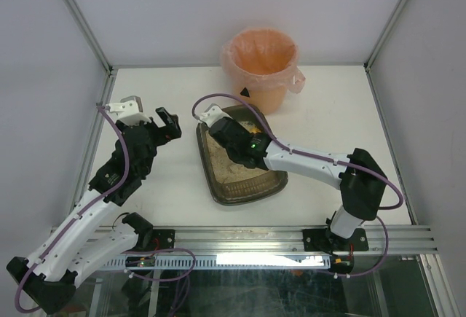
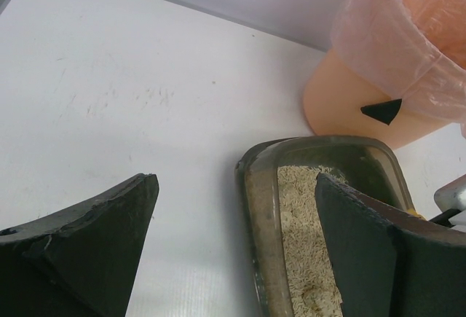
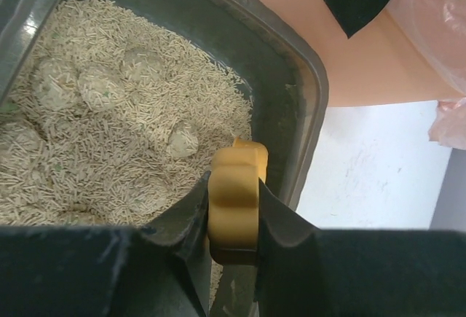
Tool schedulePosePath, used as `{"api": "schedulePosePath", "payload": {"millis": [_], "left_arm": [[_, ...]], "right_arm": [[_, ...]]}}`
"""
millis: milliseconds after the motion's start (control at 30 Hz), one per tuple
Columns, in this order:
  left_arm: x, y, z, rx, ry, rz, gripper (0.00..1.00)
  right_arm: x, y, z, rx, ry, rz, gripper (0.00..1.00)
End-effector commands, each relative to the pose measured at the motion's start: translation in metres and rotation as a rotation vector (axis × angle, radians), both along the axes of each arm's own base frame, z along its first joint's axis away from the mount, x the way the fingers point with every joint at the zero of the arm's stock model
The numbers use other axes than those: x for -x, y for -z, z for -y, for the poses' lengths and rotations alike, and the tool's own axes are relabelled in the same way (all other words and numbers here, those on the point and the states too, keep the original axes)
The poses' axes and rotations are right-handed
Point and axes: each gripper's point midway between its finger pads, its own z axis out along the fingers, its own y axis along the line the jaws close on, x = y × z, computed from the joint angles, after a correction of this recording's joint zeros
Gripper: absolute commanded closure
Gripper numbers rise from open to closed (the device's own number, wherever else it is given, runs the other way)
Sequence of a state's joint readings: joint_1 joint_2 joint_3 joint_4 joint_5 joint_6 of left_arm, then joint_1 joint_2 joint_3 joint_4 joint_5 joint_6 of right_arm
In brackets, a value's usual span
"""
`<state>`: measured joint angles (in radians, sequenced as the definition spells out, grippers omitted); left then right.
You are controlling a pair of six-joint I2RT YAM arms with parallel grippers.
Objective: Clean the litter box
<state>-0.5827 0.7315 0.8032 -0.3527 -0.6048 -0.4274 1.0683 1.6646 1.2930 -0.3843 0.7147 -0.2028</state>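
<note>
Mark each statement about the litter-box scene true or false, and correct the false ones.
1. The right gripper is closed on the handle of the yellow scoop, above the litter box. True.
2. The left gripper is clamped on the litter box's rim. False: its jaws are wide open with nothing between them, and it hangs over the table to the left of the box.
3. The orange bucket lies tipped on its side. False: it stands upright beyond the litter box, lined with a pink bag.
4. Rounded clumps sit among the loose litter. True.
</note>
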Motion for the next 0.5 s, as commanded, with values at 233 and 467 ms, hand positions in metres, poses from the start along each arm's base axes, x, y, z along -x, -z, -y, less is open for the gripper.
{"api": "schedulePosePath", "payload": {"millis": [233, 467], "left_arm": [[-0.004, -0.004, 0.004, -0.015, 0.015, 0.014, 0.06], [-0.005, -0.003, 0.006, -0.015, 0.025, 0.009, 0.06]], "right_arm": [[-0.004, -0.029, -0.01, -0.434, 0.043, -0.15, 1.0], [-0.013, -0.041, 0.008, -0.672, 0.101, -0.196, 1.0]]}}
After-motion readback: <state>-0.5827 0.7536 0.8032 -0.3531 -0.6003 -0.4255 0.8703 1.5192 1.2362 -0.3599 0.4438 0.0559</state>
